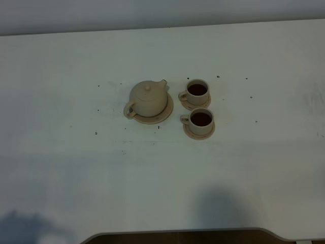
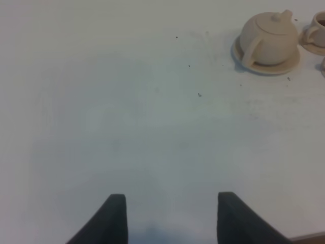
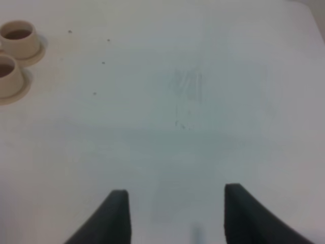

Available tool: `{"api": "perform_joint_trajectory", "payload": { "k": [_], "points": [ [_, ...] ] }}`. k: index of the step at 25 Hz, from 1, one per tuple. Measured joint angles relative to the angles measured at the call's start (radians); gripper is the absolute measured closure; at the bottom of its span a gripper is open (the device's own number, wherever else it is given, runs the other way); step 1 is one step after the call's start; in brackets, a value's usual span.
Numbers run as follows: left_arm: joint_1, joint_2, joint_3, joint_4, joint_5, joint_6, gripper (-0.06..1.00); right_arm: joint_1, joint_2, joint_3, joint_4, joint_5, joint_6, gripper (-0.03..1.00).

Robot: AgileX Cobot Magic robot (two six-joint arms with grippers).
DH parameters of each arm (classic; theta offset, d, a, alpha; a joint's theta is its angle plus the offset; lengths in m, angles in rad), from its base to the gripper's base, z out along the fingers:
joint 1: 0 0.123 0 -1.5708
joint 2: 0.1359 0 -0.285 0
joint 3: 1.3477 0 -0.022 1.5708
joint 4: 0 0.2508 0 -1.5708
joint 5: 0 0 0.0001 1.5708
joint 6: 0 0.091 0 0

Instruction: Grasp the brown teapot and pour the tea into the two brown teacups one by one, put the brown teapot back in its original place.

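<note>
Both cups (image 1: pixel 198 90) looked full already; teapot (image 1: pixel 148 99) sat well ahead of the left pincer (image 2: pixel 171 218), handle toward it, both pincers released.

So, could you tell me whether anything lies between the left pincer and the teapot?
Nothing visible does. In the left wrist view only bare white table with a few dark specks lies between the open left pincer and the teapot, which sits on its saucer.

one teapot (image 1: pixel 148 98), two teacups (image 1: pixel 197 90), three saucers (image 1: pixel 199 131)
</note>
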Motion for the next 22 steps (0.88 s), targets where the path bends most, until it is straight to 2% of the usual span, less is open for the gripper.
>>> {"api": "perform_joint_trajectory", "payload": {
  "k": [5, 22],
  "points": [
    [0.027, 0.000, 0.001, -0.011, 0.000, -0.001, 0.54, 0.000, 0.000, 0.000, 0.000, 0.000, 0.000, 0.53],
    [0.029, 0.001, 0.001, -0.011, 0.000, -0.001, 0.54, 0.000, 0.000, 0.000, 0.000, 0.000, 0.000, 0.53]
  ]
}}
